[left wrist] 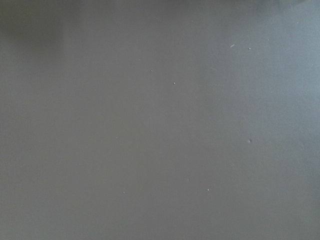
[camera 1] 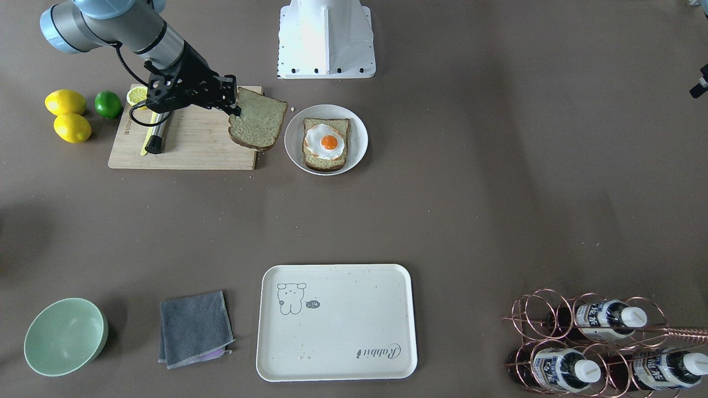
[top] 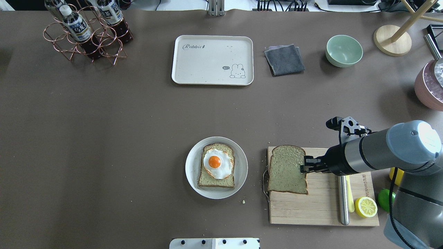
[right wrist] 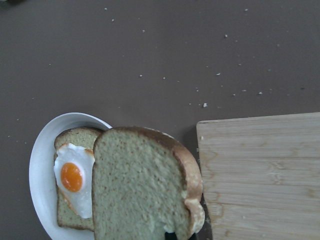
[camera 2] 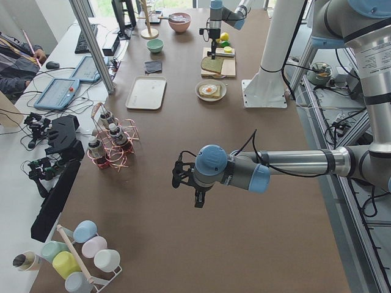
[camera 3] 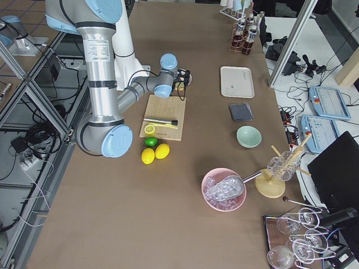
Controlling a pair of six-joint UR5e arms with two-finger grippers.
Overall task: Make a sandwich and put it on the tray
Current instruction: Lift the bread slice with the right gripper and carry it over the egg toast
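- Overhead exterior view: a top slice (top: pixel 285 169) is gripped at its edge by the closed right pincer (top: pixel 303 168), over the board (top: pixel 311 207) end nearest the plate (top: pixel 242 174).
- An egg (top: pixel 217 163) is carried on the bottom slice (top: pixel 209 180) on that plate; the tray (top: pixel 207 65) is well apart.
- Crusts are best squared up and the slice lowered flat, so the egg is not dragged.
- How far the left pincer (camera 2: pixel 198 200) is open cannot be told.

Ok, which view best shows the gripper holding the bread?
Exterior front-facing: the right gripper pinches the bread slice by its edge above the cutting board. Overhead shows it flat-on; the right wrist view, just the slice; side views, tiny.
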